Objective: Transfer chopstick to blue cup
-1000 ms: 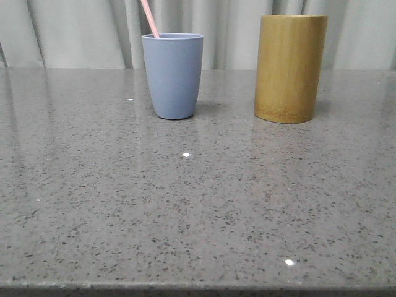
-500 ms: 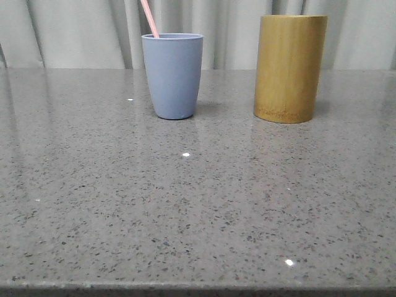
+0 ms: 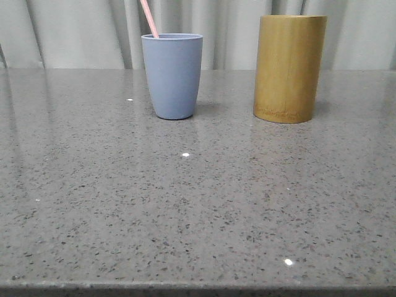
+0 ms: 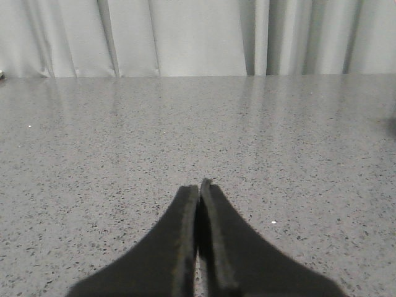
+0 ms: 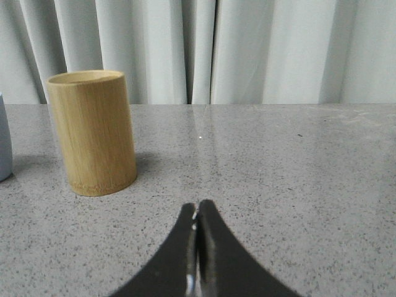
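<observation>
The grey-blue cup (image 3: 172, 75) stands at the back of the table, left of centre. A pale pink chopstick (image 3: 149, 18) leans out of it to the left, its top cut off by the frame. The cup's edge shows in the right wrist view (image 5: 4, 139). Neither gripper shows in the front view. My left gripper (image 4: 199, 185) is shut and empty over bare table. My right gripper (image 5: 198, 205) is shut and empty, low over the table, nearer than the bamboo holder.
A taller yellow-brown bamboo holder (image 3: 289, 68) stands to the right of the cup, also in the right wrist view (image 5: 93, 131). The speckled grey table (image 3: 198, 204) stretches toward the front edge. Pale curtains hang behind.
</observation>
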Robot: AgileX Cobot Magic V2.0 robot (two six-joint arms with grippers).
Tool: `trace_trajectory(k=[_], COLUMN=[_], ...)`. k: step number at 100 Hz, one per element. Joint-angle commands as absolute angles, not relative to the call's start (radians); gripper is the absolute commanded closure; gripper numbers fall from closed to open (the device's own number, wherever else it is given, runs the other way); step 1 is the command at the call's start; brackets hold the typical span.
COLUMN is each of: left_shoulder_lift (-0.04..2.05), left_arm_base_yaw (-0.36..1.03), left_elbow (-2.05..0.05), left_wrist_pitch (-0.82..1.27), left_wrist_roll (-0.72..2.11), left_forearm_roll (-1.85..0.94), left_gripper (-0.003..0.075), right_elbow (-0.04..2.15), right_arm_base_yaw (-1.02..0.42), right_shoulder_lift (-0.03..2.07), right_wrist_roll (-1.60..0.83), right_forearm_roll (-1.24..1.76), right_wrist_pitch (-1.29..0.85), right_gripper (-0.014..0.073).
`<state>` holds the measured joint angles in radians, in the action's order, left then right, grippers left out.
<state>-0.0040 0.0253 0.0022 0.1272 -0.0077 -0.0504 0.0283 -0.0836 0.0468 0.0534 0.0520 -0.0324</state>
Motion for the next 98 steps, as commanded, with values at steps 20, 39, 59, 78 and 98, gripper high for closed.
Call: trace_trajectory(k=[20,39,59,78,98], left_shoulder_lift=[-0.040,-0.040,-0.040,-0.040,-0.040], left_arm_base_yaw=[0.023,0.023,0.023,0.023,0.023], left_elbow=[0.011,0.011,0.011,0.011,0.011], left_wrist_pitch=[0.047,0.047,0.047,0.047,0.047], left_wrist_roll=[-0.008,-0.008,-0.008,-0.008,-0.008], left_forearm_roll=[-0.059,-0.059,-0.059,-0.059,-0.059], left_gripper=[0.0739,0.0739,0.0739,0.0739,0.0739], right_elbow=[-0.028,-0.028,-0.028,-0.028,-0.028], right_arm_base_yaw=[-0.078,-0.078,-0.078,-0.078,-0.078], right_shoulder_lift=[-0.031,-0.031,-0.031,-0.031,-0.031], right_wrist_roll=[0.051,0.051,0.051,0.051,0.051], right_forearm_roll=[0.053,0.053,0.053,0.053,0.053], right_wrist_pitch=[0.105,0.103,0.103,0.103,0.103], right_gripper=[0.0699,0.0699,0.0699,0.0699,0.0699])
